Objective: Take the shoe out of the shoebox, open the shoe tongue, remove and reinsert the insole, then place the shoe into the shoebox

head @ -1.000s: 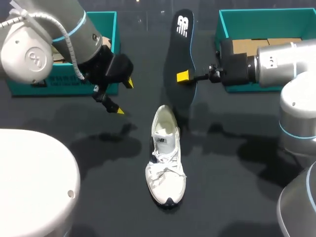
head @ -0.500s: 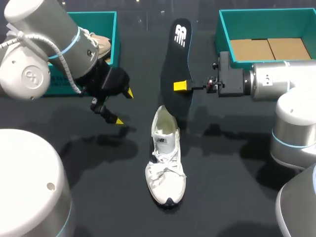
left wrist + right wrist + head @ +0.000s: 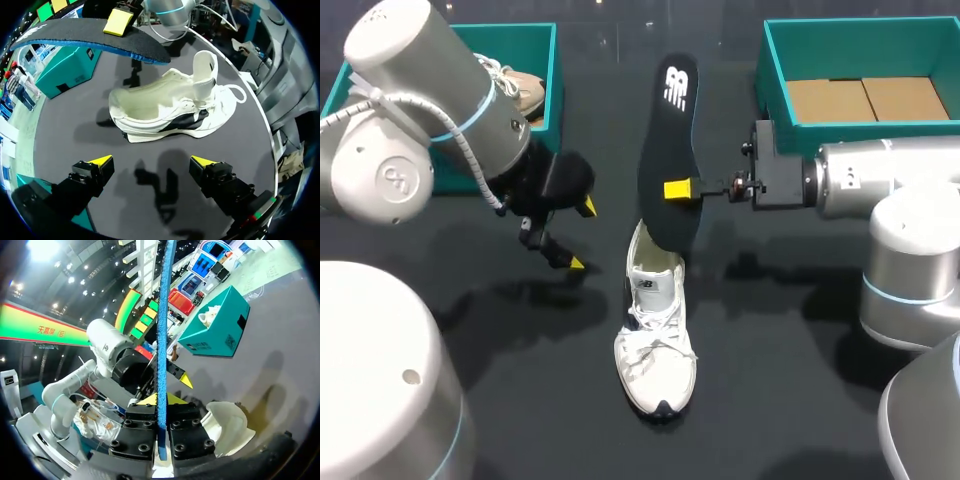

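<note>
The right gripper [image 3: 678,189] is squeezing the long black insole [image 3: 670,120] above the white lace-up shoe [image 3: 655,345]. The left gripper [image 3: 582,235] is hanging nearby, fingers apart.

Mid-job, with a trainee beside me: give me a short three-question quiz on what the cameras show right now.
1. True or false: the right gripper is shut on the insole.
2. The white shoe lies: A in a shoebox; B on the table; C on top of the insole.
3. Fill in: the fingers of the left gripper stand ____.
Key: 1 true; 2 B; 3 open.
</note>
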You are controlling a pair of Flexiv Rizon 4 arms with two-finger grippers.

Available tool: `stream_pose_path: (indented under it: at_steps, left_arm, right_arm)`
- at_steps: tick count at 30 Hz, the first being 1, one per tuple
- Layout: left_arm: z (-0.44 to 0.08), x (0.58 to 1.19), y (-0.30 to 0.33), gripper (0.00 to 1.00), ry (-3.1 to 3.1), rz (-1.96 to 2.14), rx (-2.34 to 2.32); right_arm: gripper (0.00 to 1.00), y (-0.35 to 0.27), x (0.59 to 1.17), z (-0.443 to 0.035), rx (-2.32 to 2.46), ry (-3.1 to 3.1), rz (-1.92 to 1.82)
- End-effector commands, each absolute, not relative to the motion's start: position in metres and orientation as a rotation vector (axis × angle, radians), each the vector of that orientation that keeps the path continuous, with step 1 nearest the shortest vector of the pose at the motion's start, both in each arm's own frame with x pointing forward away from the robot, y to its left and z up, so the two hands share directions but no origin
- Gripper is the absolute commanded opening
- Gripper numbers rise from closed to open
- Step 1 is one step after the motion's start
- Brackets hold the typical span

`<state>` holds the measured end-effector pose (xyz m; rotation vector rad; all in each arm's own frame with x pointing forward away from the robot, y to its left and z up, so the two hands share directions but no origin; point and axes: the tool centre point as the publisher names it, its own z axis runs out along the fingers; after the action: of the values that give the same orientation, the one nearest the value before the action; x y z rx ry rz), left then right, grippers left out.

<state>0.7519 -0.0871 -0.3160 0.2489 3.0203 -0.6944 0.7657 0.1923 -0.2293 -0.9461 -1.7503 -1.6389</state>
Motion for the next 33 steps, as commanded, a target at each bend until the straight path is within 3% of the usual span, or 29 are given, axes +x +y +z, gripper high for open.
stream_pose_path:
  at_steps: [1, 33]
  left_arm:
    - [-0.325, 0.745, -0.092, 1.00, 3.005, -0.719, 0.259]
    - [-0.352, 0.752, -0.125, 1.00, 3.037, -0.751, 0.259]
  right_arm:
    - [0.00, 0.205, 0.768, -0.238, -0.926, -1.739, -1.656]
    - [0.00, 0.212, 0.782, -0.264, -0.857, -1.751, -1.766]
